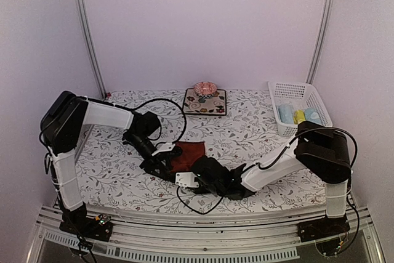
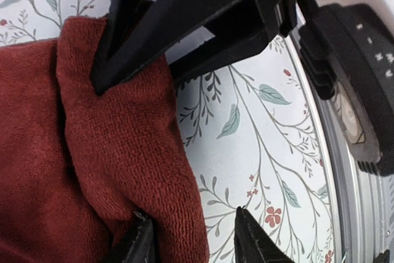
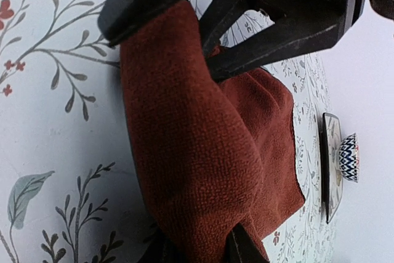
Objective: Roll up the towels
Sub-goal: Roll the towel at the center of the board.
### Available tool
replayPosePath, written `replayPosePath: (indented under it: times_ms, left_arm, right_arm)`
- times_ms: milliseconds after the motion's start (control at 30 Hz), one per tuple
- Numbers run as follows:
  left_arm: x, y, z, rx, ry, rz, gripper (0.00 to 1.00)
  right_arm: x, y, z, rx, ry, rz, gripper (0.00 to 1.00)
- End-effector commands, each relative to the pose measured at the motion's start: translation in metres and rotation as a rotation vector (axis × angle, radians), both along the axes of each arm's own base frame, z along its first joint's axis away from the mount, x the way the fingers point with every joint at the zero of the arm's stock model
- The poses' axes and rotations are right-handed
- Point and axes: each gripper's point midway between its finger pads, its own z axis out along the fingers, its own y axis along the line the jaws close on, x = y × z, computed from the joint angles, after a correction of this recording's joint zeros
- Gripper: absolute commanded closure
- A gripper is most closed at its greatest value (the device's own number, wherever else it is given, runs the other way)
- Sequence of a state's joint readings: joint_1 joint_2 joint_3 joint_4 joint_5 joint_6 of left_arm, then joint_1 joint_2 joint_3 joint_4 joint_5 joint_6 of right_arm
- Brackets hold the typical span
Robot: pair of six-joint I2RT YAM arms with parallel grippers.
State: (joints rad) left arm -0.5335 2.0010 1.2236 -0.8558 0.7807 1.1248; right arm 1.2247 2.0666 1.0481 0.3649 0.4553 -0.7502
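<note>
A dark red towel (image 1: pixel 189 152) lies partly rolled on the floral table covering, near the front middle. Both grippers meet at its near end. In the left wrist view the towel (image 2: pixel 92 152) has its rolled edge between my left gripper's (image 2: pixel 192 229) parted fingers; one finger (image 2: pixel 140 241) touches the cloth and the other (image 2: pixel 249 238) stands clear over the table. My right gripper (image 3: pixel 200 250) is shut on the towel's (image 3: pixel 203 146) thick fold. From above, the left gripper (image 1: pixel 167 164) and right gripper (image 1: pixel 198 170) face each other. Small rolled towels, pale blue (image 1: pixel 285 113) and yellow (image 1: pixel 299 116), lie in the basket.
A white basket (image 1: pixel 305 90) stands at the back right. A square dark floral mat (image 1: pixel 205 103) with a pink patterned bowl (image 1: pixel 204 89) on it sits at the back centre. Cables loop over the table near both arms. Walls close in the sides and back.
</note>
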Motion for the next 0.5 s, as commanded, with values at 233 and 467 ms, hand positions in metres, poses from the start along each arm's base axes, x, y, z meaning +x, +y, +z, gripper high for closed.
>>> replayPosePath:
  times_ms: [233, 467]
  left_arm:
    - [0.024, 0.012, 0.035, -0.047, -0.362, 0.103, 0.34]
    - [0.035, 0.017, 0.059, -0.144, -0.631, 0.158, 0.29]
  right_arm:
    - [-0.021, 0.004, -0.023, 0.041, 0.424, 0.029, 0.8]
    - [-0.029, 0.01, -0.019, 0.092, 0.668, 0.041, 0.8]
